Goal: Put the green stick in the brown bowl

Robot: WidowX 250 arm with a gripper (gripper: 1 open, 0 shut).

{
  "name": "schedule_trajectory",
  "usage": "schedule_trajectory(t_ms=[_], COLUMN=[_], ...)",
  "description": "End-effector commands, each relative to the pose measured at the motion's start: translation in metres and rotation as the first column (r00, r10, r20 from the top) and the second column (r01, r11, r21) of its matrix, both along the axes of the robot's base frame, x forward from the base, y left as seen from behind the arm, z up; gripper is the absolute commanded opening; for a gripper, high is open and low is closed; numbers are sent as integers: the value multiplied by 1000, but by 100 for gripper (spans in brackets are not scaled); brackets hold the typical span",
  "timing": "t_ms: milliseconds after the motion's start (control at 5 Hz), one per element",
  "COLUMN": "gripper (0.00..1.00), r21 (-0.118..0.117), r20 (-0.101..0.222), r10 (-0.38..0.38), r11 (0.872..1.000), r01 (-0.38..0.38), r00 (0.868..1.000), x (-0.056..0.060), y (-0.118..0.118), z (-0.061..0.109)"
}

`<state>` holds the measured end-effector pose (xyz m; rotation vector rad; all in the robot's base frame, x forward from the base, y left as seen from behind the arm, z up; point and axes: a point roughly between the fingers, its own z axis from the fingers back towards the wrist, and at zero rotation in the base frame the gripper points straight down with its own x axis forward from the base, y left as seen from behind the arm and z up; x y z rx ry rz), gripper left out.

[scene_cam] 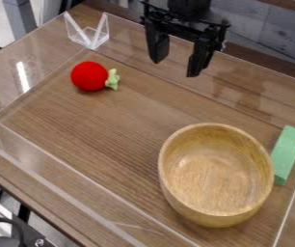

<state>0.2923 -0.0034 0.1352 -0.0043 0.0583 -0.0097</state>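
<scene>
Step in hand: approach not begun; the green stick (pixel 289 153) lay ungrasped on the desk (pixel 98 135).
Tool (pixel 176 60): released, jaws spread, empty, pointing down.
Stick location: just right of the brown bowl (pixel 216 174), well apart from the tool.
Next move: travel over the stick, descend, clench.

Wood-grain table (pixel 98 121) w/ clear walls is carrying three things: brown bowl (pixel 216 174) near front right, green stick (pixel 288 154) just beside its right rim, red fruit (pixel 93 75) back left.
</scene>
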Motion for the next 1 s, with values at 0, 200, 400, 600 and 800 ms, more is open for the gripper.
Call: schedule_trajectory(t_ms=[0, 200, 400, 600, 800], gripper=[100, 100, 100, 100, 100], r21=[-6, -23, -30, -38, -40], r20=[-31, -33, -23, -13, -8], r10=[-4, -56, -159, -257, -258], r11=[1000, 998, 987, 966, 965], r01=[4, 55, 158, 256, 257], r00=[1000, 998, 987, 966, 966], x=[-3, 1, 14, 22, 30], y=[0, -30, -66, -100, -115], z=[-13, -22, -21, -20, -27])
